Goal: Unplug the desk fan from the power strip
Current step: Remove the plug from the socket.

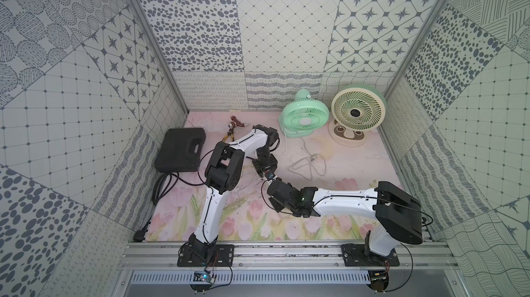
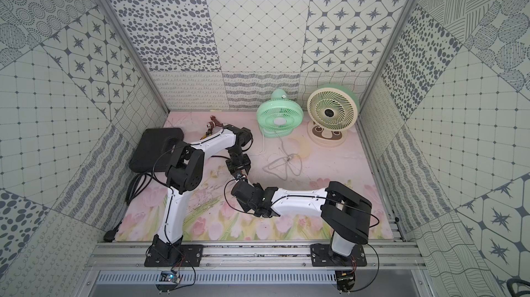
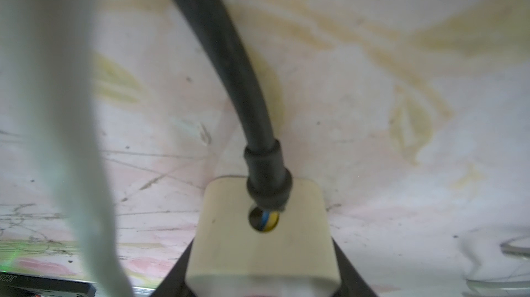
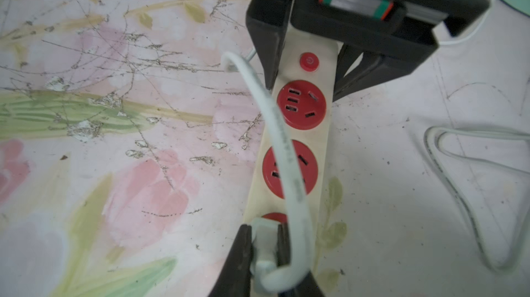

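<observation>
**Free room:** bare tabletop (image 1: 358, 172) along the right and near edges.

**Obstacles:**
- black case (image 1: 180, 149) at the left edge
- green fan (image 1: 305, 117) and cream fan (image 1: 357, 112) in the far right corner
- looped cord (image 1: 308, 163) mid-tabletop
- white cord (image 4: 286, 149) arching over the power strip (image 4: 309, 134) between my left claw (image 4: 302, 91) and my right claw (image 4: 263, 238)

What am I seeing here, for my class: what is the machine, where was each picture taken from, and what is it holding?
Two robot arms work over a floral mat. Two pictures look down from above; the other two come from a camera on each wrist. On the mat are a mint-green fan, a cream fan and a black case. The left gripper clamps the power strip near its switch; the right gripper is shut on a pale plug at one socket.
</observation>
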Robot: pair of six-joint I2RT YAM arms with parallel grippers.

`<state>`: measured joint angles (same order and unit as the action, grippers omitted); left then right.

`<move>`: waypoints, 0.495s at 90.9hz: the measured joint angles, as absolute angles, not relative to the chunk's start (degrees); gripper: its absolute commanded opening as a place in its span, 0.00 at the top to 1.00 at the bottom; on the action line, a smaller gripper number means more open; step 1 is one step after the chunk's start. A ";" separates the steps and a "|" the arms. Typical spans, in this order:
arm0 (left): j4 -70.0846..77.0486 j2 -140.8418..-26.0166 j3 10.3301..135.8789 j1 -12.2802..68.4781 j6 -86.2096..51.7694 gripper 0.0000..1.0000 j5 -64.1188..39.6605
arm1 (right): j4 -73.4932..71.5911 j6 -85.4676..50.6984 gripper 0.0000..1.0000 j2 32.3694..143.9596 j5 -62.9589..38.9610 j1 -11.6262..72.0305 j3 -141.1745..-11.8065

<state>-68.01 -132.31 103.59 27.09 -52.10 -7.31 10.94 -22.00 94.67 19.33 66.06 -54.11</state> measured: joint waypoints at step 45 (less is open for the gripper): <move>-67.77 -132.09 103.07 26.85 -56.34 1.00 -8.58 | 0.99 -34.52 1.00 88.82 3.22 57.39 -44.99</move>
<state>-67.77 -132.09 103.07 26.85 -56.34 -8.58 0.99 -34.52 88.82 3.22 57.39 -44.99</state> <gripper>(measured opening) 0.518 0.173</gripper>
